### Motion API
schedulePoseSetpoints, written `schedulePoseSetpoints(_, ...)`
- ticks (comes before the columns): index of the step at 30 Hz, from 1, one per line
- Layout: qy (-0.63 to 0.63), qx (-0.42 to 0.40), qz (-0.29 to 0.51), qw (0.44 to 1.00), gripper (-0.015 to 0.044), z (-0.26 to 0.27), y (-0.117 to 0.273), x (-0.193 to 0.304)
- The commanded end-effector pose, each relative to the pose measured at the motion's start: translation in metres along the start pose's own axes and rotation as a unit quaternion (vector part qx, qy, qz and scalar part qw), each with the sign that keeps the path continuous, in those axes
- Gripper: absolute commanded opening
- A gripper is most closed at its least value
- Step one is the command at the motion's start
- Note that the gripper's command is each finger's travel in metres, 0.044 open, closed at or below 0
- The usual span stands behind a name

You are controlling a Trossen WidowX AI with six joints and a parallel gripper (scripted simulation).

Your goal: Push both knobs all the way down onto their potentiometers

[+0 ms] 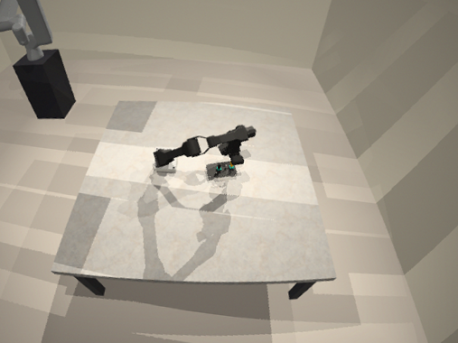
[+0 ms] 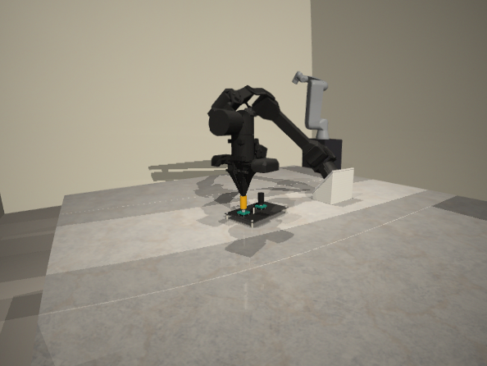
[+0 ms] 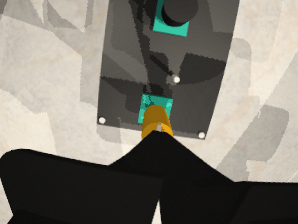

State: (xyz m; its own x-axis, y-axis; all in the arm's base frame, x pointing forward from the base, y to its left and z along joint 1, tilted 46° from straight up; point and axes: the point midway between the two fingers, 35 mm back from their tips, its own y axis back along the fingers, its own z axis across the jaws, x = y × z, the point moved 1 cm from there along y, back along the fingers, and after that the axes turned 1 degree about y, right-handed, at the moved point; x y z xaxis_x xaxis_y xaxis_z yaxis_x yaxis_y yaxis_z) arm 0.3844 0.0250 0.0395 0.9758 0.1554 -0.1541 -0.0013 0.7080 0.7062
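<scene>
Fingertips of my end effector (image 1: 232,163) (image 2: 243,195) (image 3: 159,132) are pressed together, narrow, with nothing between them, pointing down at the top of the orange knob (image 1: 232,165) (image 2: 243,203) (image 3: 156,120). They appear to touch it. That knob stands upright above its green potentiometer (image 2: 243,212) (image 3: 148,101), and a small gap shows beneath it, so I judge it is not fully down.

Beside it, the black knob (image 1: 218,167) (image 2: 261,199) (image 3: 180,11) stands upright over the other green potentiometer (image 2: 261,206) (image 3: 171,28). It looks lower, close to its potentiometer; whether it is fully seated I cannot tell.

Both potentiometers appear to be in place on the dark circuit board (image 1: 211,176) (image 2: 270,212) (image 3: 200,100), which stands on short legs nearer the bench's (image 1: 203,247) (image 2: 246,320) (image 3: 270,65) far edge than its near edge in the top view, well in from every corner.

Left to do, as I judge it: press the orange knob home, make sure of the black one, then open, move away and hold still.
</scene>
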Motion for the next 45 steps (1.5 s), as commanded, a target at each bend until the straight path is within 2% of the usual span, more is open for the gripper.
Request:
schedulePoseSetpoints(1,0.001,-0.002,-0.001,1.0,0.0,0.0006,-0.0021,-0.0006)
schedulePoseSetpoints(45,0.001,-0.002,-0.001,1.0,0.0,0.0006,-0.0068,-0.0006)
